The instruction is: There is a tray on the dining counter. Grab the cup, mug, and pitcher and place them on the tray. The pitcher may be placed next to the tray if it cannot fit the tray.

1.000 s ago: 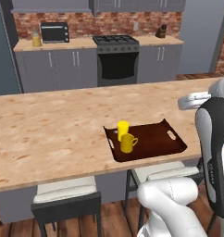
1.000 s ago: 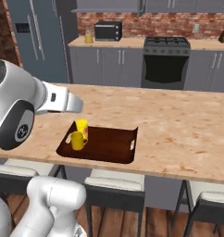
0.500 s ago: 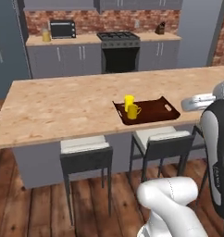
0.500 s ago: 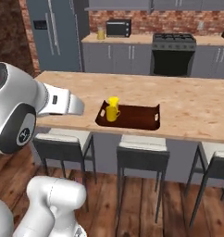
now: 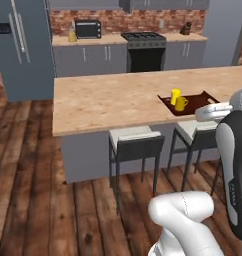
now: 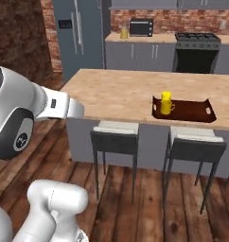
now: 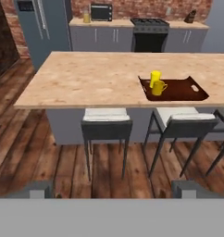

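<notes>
squat yellow mug on dark tray

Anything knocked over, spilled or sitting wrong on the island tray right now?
Nothing stands out. The cup and mug stand upright at the left end of the tray, which lies flat on the dining counter. No spill shows.

Dining counter light tan, wood-grained; tray dark reddish brown; cup bright yellow; mug golden yellow; stools dark grey with pale seats; floor brown planks; back wall red brick; cabinets grey.
</notes>
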